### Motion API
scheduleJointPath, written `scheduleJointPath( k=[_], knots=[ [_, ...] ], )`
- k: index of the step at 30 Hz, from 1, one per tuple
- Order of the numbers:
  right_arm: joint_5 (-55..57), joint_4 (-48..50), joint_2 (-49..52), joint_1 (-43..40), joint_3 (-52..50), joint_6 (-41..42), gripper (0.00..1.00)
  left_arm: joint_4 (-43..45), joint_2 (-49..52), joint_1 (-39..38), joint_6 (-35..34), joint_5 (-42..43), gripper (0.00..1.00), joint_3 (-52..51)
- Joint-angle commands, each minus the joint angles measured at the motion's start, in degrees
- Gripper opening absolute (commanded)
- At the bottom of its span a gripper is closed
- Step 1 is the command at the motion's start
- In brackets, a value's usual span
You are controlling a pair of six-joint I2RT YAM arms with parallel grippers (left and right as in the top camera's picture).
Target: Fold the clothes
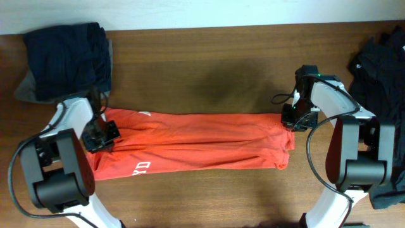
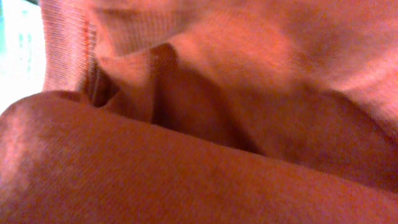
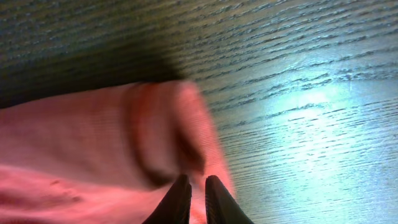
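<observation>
Overhead, the orange-red T-shirt (image 1: 202, 140) lies as a long folded band across the table (image 1: 209, 69), with the left gripper (image 1: 101, 135) down on its left end and the right gripper (image 1: 292, 119) at its upper right corner. Left wrist: shirt fabric fills the view; fingers together, whether pinching cloth I cannot tell. Right wrist: fingertips (image 3: 181, 198) a narrow gap apart, just over the shirt's hem.

The T-shirt (image 1: 202, 139) was matt orange-red cloth, finely knit, with a ribbed hem. The tabletop (image 1: 209, 69) was brown wood, its grain showing, smooth with a faint sheen under light.
</observation>
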Motion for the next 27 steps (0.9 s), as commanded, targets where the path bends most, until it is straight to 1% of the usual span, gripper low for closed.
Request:
scheduleJointPath(
  k=[1,2,3,5,7,9,14,17,19,23,27],
  knots=[
    [0.72,-0.02,0.33,-0.22,0.98,0.33,0.15,-0.55,0.66,2.86,-1.31,-2.08,0.05,0.11],
    [0.26,-0.04,0.33,-0.22,0.98,0.33,0.13,-0.74,0.66,3.43,-1.62,-2.05,0.05,0.11],
    [-0.39,-0.07,0.33,-0.22,0.98,0.31,0.09,-0.94,0.66,3.91,-2.14,-2.01,0.05,0.11],
    [-3.65,-1.01,0.31,-0.22,1.51,-0.31,0.04,-1.09,0.66,4.76,-2.36,-1.64,0.05,0.11],
    [-8.63,-2.47,0.28,-0.15,2.67,-3.93,0.04,-1.07,0.66,5.01,-2.34,-1.03,0.04,0.11],
    [-11.78,-4.15,-0.09,-0.15,4.28,-5.84,0.04,-1.07,0.66,4.98,-2.34,-1.05,0.05,0.11],
    [-15.34,-8.20,-2.84,0.17,7.74,-6.34,0.04,-1.07,0.66,4.98,-2.36,-1.05,0.04,0.11],
    [-19.58,-10.29,-3.52,1.09,7.72,-9.88,0.04,-1.05,0.66,4.98,-2.36,-1.05,0.05,0.11],
    [-19.50,-11.15,-3.32,2.16,7.08,-11.85,0.04,-1.01,0.66,4.98,-2.36,-1.03,0.05,0.11],
    [-19.23,-9.18,-3.32,4.35,3.56,-12.02,0.04,-1.01,0.66,4.98,-2.36,-1.03,0.05,0.11],
    [-18.99,-4.59,-3.30,5.49,-0.39,-11.10,0.04,-1.01,0.66,4.98,-2.36,-1.03,0.05,0.11]
  ],
)
